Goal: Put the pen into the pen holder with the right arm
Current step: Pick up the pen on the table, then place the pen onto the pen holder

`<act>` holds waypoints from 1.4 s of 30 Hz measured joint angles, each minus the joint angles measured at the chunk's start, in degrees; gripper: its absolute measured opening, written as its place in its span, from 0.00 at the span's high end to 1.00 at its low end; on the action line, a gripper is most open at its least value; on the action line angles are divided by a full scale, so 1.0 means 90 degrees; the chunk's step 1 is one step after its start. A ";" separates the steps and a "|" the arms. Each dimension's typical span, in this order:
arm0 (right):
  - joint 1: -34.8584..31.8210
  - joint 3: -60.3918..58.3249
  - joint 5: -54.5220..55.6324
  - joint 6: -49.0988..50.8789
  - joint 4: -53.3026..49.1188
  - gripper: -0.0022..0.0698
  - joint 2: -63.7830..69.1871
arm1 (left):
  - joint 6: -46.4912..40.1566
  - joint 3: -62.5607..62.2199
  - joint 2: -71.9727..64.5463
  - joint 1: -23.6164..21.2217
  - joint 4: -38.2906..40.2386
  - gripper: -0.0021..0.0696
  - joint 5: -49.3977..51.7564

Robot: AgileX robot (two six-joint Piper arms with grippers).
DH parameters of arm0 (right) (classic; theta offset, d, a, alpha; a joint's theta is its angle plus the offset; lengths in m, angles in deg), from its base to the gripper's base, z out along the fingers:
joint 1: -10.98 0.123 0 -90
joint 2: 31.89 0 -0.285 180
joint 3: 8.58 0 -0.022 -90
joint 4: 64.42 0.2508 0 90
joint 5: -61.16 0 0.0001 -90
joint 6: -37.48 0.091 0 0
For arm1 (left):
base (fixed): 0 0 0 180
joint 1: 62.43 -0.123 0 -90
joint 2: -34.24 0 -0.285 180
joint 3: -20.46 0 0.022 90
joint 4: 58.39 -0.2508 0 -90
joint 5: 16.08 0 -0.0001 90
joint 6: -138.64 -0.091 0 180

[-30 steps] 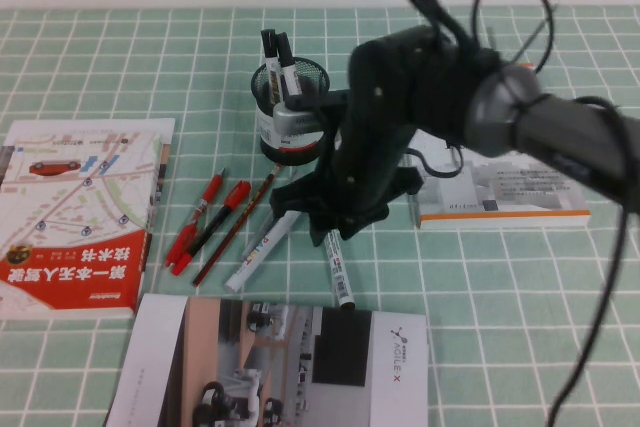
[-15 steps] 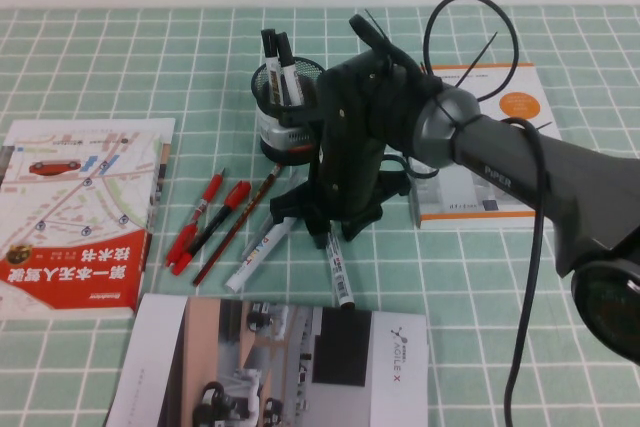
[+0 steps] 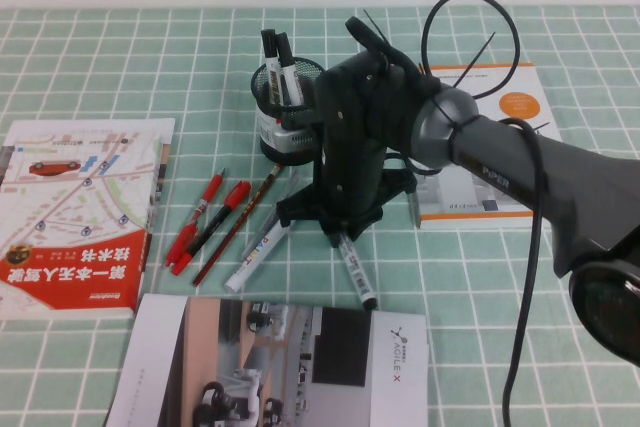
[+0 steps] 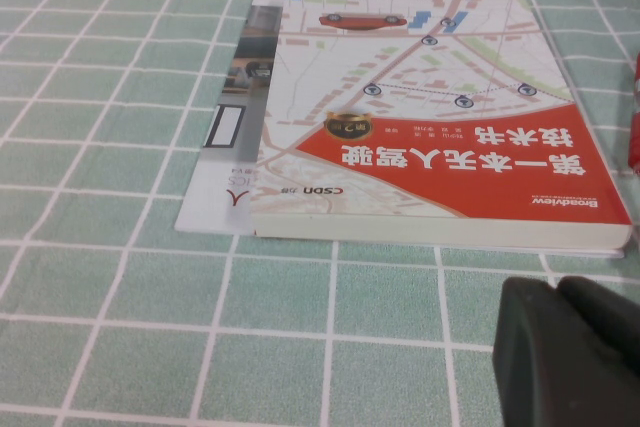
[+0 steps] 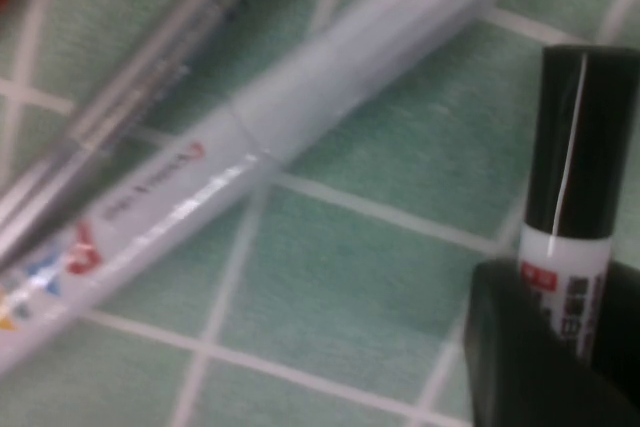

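The pen [image 3: 356,273], with black cap and white printed barrel, lies on the green checked cloth in front of the pen holder [image 3: 288,115], a black mesh cup with a white and red label and two markers standing in it. My right gripper [image 3: 340,231] points down and is shut on the pen's barrel near the cap. In the right wrist view the pen [image 5: 574,177] sits between the black fingers [image 5: 520,347] of the right gripper [image 5: 575,332], cap sticking out. My left gripper [image 4: 572,347] is shut and empty above the cloth near the map book, out of the high view.
An all-white marker [image 3: 256,253] lies just left of the pen, then a brown pencil [image 3: 238,225] and red pens [image 3: 206,221]. A map book [image 3: 75,217] lies at the left, a brochure [image 3: 290,362] at the front, a white and orange book [image 3: 505,172] at the right.
The right gripper came down on the pen. The pen's barrel end has swung to the right on the cloth.
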 joint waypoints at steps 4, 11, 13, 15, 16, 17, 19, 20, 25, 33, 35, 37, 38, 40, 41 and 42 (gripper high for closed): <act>0.0015 -0.0076 -0.0148 -0.0065 -0.0231 0.81 -0.0148 | 0.0000 0.0000 0.0000 0.0000 0.0000 0.98 0.0000; 0.0015 -0.1545 0.0727 -0.0143 -0.0420 0.81 -0.1838 | 0.0000 0.0000 0.0000 0.0000 0.0000 0.98 0.0000; 0.0015 -0.2243 0.1554 -0.0080 -0.0437 0.81 -0.2521 | 0.0000 0.0000 0.0000 0.0000 0.0000 0.98 0.0000; 0.0015 -0.3008 0.2719 -0.0048 -0.0476 0.81 -0.3075 | 0.0000 0.0000 0.0000 0.0000 0.0000 0.98 0.0000; 0.0015 -0.3290 0.3377 -0.0025 -0.0493 0.81 -0.3246 | 0.0000 0.0000 0.0000 0.0000 0.0000 0.98 0.0000; 0.0015 -0.3611 0.4086 -0.0025 -0.0540 0.81 -0.3407 | 0.0000 0.0000 0.0000 0.0000 0.0000 0.98 0.0000; 0.0015 -0.4109 0.5363 -0.0012 -0.0637 0.81 -0.3560 | 0.0000 0.0000 0.0000 0.0000 0.0000 0.98 0.0000; 0.0015 -0.4292 0.6053 -0.0012 -0.0671 0.81 -0.3578 | 0.0000 0.0000 0.0000 0.0000 0.0000 0.98 0.0000; -0.0039 -0.4576 0.8867 -0.0097 -0.0653 0.81 -0.3332 | 0.0000 0.0000 0.0000 0.0000 0.0000 0.98 0.0000; -0.0138 -0.4304 1.1414 -0.2311 0.1134 0.81 -0.2428 | 0.0000 0.0000 0.0000 0.0000 0.0000 0.98 0.0000; -0.0151 -0.4195 1.1713 -0.2480 0.1312 0.81 -0.2259 | 0.0000 0.0000 0.0000 0.0000 0.0000 0.98 0.0000; -0.0189 -0.4003 1.1915 -0.2584 0.1459 0.81 -0.2033 | 0.0000 0.0000 0.0000 0.0000 0.0000 0.98 0.0000; -0.0204 -0.3884 1.1958 -0.2599 0.1496 0.81 -0.1904 | 0.0000 0.0000 0.0000 0.0000 0.0000 0.98 0.0000; -0.0234 -0.3644 1.1996 -0.2674 0.1561 0.81 -0.1657 | 0.0000 0.0000 0.0000 0.0000 0.0000 0.98 0.0000; -0.0250 -0.3500 1.2011 -0.2720 0.1576 0.81 -0.1514 | 0.0000 0.0000 0.0000 0.0000 0.0000 0.98 0.0000; -0.0260 -0.3386 1.2011 -0.2748 0.1590 0.81 -0.1369 | 0.0000 0.0000 0.0000 0.0000 0.0000 0.98 0.0000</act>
